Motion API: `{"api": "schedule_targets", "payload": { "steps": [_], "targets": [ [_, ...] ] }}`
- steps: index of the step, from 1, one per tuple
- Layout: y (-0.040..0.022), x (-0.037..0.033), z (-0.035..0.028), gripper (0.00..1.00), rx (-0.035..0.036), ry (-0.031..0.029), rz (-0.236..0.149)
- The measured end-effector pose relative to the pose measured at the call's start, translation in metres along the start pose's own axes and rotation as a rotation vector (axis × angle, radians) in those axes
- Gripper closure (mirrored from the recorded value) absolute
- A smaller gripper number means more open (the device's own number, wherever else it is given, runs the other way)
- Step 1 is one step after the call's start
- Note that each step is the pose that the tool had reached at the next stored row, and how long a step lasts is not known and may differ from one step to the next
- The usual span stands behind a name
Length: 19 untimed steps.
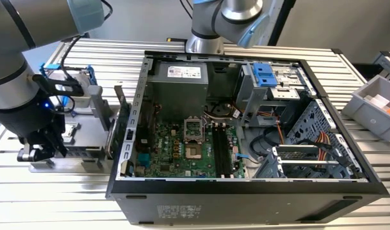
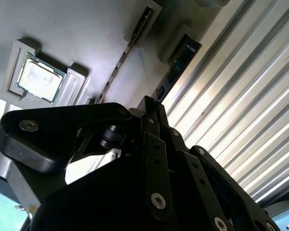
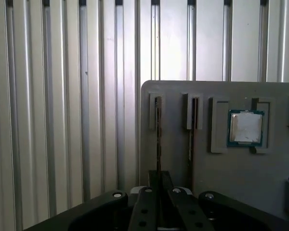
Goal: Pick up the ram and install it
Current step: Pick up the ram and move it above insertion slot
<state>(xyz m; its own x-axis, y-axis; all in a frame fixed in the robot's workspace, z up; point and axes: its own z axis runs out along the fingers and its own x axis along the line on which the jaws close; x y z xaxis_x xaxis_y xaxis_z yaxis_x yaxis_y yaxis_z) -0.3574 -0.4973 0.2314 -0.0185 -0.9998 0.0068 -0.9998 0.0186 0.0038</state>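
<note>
The ram (image 3: 158,139) is held on edge just above the outermost slot of a grey holder (image 3: 221,187), as seen in the first wrist view. It is pinched near its middle by the gripper (image 3: 159,175), whose 2 black fingers (image 3: 145,211) are clenched on the thin card. In the second wrist view the same dark stick runs from the fingertips along the holder's edge, next to the ribbed surface beyond.

A second memory stick (image 3: 193,127) sits upright in the next slot, just beside the ram and parallel to it, apart from the fingers. Farther along the holder, a square silver chip (image 3: 246,127) lies flat in its own recess. The holder rests on a ribbed aluminium bench (image 3: 62,96).

In the exterior view, the arm (image 1: 16,96) reaches down over the holder at the exterior view's left. An open computer case (image 1: 246,196) lies on the bench just to the holder's right in that view, its green motherboard (image 1: 175,148) exposed. A grey bin (image 1: 374,103) sits at the exterior view's right edge.
</note>
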Motion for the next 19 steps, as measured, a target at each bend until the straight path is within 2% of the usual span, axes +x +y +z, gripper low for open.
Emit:
{"api": "schedule_targets", "payload": {
  "steps": [8, 19],
  "targets": [
    [0.0000, 0.0001, -0.0088, 1.00, 0.0001, -0.0001, 0.004],
    [0.0001, 0.0001, -0.0201, 1.00, -0.0003, -0.0032, 0.042]
  ]
}}
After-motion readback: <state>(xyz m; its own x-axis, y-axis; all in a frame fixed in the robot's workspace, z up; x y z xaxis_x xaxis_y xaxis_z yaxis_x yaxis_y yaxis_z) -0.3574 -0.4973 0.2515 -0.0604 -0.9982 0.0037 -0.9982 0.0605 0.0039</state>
